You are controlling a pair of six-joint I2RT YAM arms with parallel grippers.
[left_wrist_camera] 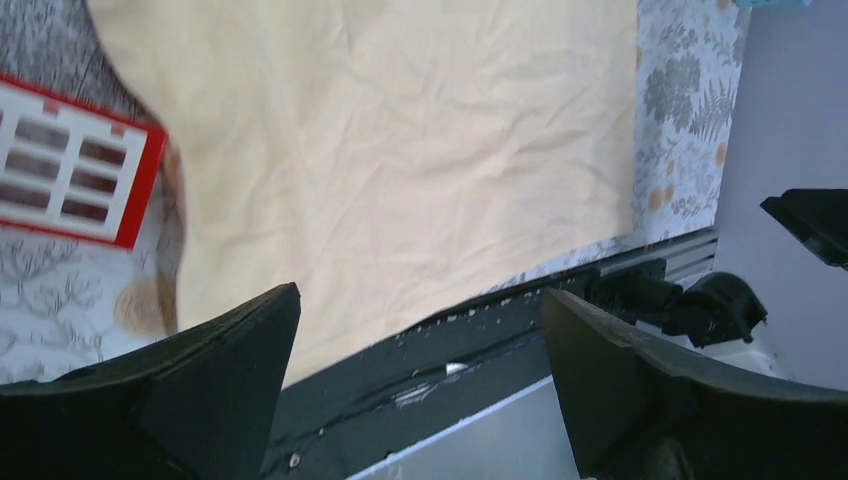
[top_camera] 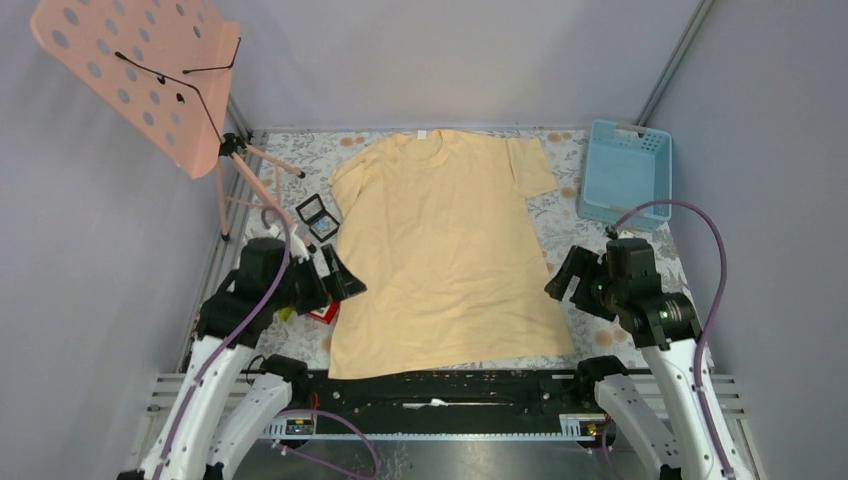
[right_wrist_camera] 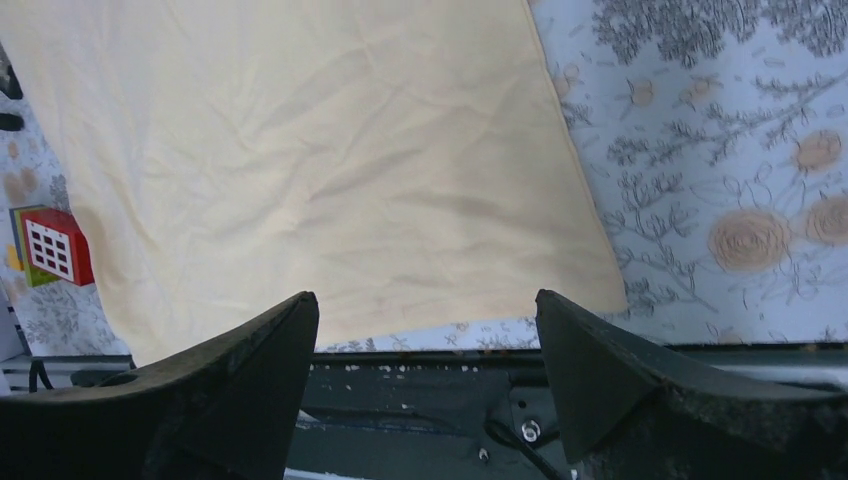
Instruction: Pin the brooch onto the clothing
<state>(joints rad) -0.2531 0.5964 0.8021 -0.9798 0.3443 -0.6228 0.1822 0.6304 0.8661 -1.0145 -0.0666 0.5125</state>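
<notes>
The clothing (top_camera: 445,250), a pale yellow T-shirt, lies spread flat on the flowered table with its neck at the far side. My left gripper (top_camera: 342,278) hangs open just off the shirt's left edge, above the lower hem area; its wrist view shows the cloth (left_wrist_camera: 400,150) beyond the wide-apart jaws (left_wrist_camera: 420,300), with nothing between them. My right gripper (top_camera: 566,280) is open beside the shirt's right lower edge; its wrist view shows the hem corner (right_wrist_camera: 320,170) ahead of empty jaws (right_wrist_camera: 427,300). The brooch is in the open black box left of the shirt.
A red keypad-like toy (top_camera: 323,313) lies by the shirt's left hem under the left gripper, also in the wrist views (left_wrist_camera: 75,165) (right_wrist_camera: 58,247). A small open black box (top_camera: 318,217) sits left of the shirt. A blue basket (top_camera: 625,172) stands back right, a pink music stand (top_camera: 150,75) back left.
</notes>
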